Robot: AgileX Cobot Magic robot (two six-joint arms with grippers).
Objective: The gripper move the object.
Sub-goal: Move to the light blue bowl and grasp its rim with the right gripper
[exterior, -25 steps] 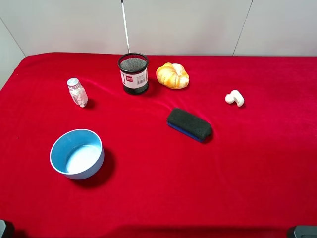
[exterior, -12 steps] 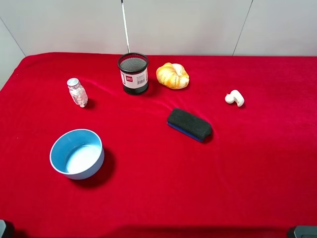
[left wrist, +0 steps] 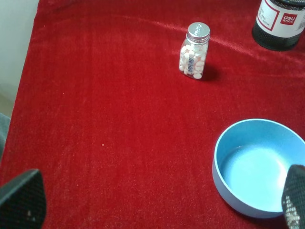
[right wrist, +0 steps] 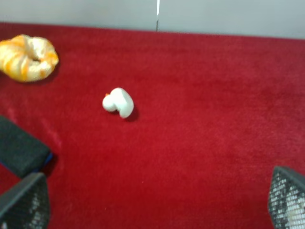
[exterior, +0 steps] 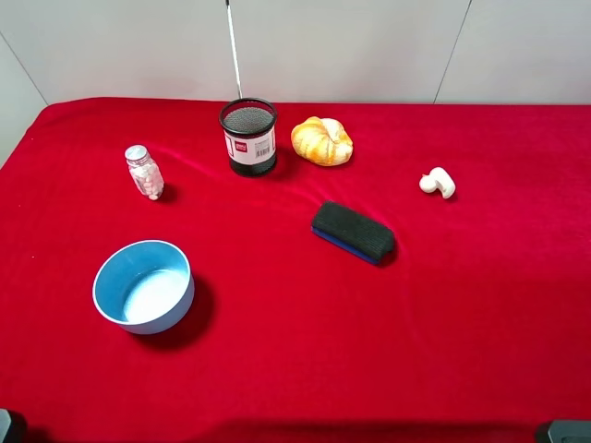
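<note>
Bowl [exterior: 143,286] lower left of high view, sitting on red counter [exterior: 462,305], nothing holding it. Left end effector [left wrist: 157,200] fingers wide apart, empty; right end effector [right wrist: 156,200] likewise, nowhere nr bowl. Risks: finger lands on rim, not astride it, so bowl skids or tips; smooth wall slips from pinch; wide swing cd clip pill bottle [exterior: 144,172] further up frame.

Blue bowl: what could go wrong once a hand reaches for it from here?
1. The left hand is open, but the blue bowl sits by one fingertip, not centred between the two. Closing early could shove it.
2. The pill bottle stands upright beyond the bowl, and a sweep that way might topple it.
</note>
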